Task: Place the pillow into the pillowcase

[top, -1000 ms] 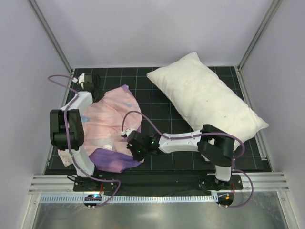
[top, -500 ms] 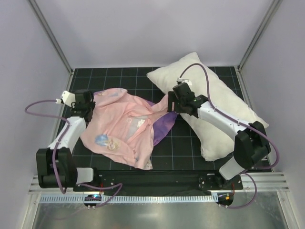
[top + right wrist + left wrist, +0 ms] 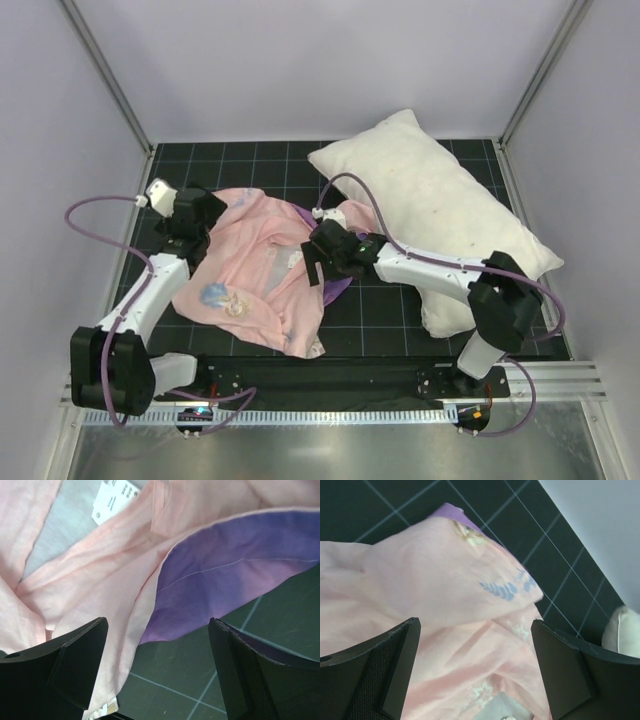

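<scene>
The pillowcase (image 3: 255, 275) lies crumpled on the black mat at centre left, pale pink inside up, with a purple flap (image 3: 235, 580) at its right edge and a white label (image 3: 114, 497). The white pillow (image 3: 440, 205) lies slantwise at the back right, apart from the case. My left gripper (image 3: 205, 222) hangs open over the case's back left part; pink fabric (image 3: 470, 605) shows between its fingers (image 3: 385, 670), none gripped. My right gripper (image 3: 314, 262) is open above the case's right edge, over the purple flap and bare mat (image 3: 200, 680).
A black gridded mat (image 3: 400, 325) covers the floor, with white walls on three sides. An aluminium rail (image 3: 320, 385) runs along the near edge by the arm bases. Purple cables (image 3: 100, 205) loop off both wrists. The pillow's corner (image 3: 622, 632) shows at the left wrist view's right edge.
Both grippers were shut and have opened. The pillowcase has been spread out to the right and let go. The right gripper has drawn back from the pillow towards the case's right edge.
</scene>
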You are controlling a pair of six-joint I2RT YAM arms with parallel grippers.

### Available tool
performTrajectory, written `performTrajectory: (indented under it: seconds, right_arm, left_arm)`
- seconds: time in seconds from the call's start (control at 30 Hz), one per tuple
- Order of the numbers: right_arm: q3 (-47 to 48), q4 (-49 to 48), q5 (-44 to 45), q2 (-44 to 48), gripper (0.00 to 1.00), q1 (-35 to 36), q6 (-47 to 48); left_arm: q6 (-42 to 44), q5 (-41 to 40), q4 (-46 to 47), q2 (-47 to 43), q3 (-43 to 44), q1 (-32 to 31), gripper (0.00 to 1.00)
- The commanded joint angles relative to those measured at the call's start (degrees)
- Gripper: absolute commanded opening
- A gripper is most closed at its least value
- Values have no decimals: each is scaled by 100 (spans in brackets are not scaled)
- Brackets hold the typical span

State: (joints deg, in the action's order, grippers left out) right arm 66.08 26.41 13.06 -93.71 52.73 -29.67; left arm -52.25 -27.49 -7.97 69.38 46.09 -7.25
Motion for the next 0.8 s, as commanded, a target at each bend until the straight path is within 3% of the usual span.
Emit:
performTrajectory:
  seconds: [0.0, 0.1, 0.2, 0.33, 0.43, 0.47, 0.5, 0.63, 0.77]
  right_arm:
    - [-112, -56, 197, -77, 89, 263, -556]
    - [-446, -356, 22, -60, 85, 475, -820]
    - [-884, -970, -390, 186, 76, 572, -891]
    - [-1046, -1596, -752, 188, 65, 572, -812]
    - [-747, -1500, -848, -94, 40, 580, -821]
    - [-616, -1421, -910, -225, 15, 589, -882]
    - [-580, -1315, -823, -244, 4, 598, -935]
    - [-763, -604, 142, 194, 4, 633, -1497]
    - [-694, 1494, 1697, 564, 4, 633, -2621]
  left_arm:
    - [566, -284, -161, 31, 296, -521, 96]
    - [654, -83, -83, 66, 208, -830, 96]
    - [926, 1012, 40, 373, 330, -884, 95]
    - [1374, 1333, -345, 1286, 901, -919, 91]
    - [1419, 1404, -425, 1569, 1043, -919, 92]
    - [1419, 1439, -425, 1691, 1060, -919, 91]
    - [1428, 1456, -425, 1736, 1052, -919, 91]
    - [1402, 1614, -381, 2052, 1104, -700, 92]
    - [1305, 1869, -346, 2298, 1104, -339, 91]
